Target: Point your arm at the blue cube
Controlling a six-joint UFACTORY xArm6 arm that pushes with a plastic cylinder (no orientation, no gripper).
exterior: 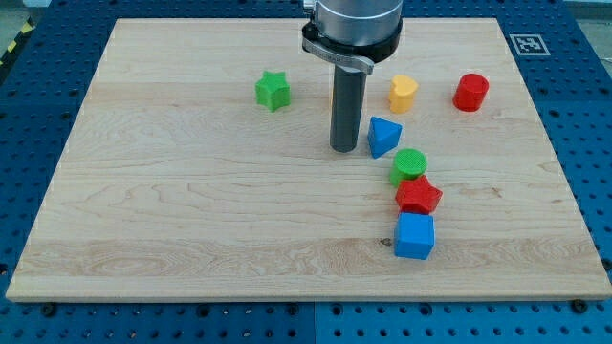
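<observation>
So my tip [344, 149] is bare, holding nothing, and the blue cube [414, 236] sits toward the view's bottom-right of it, past the blue triangle [383, 136].

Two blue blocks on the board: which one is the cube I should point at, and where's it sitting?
The blue cube lies lowest in the view, just below the red block. The other, a blue triangular block, sits right beside my tip.
</observation>
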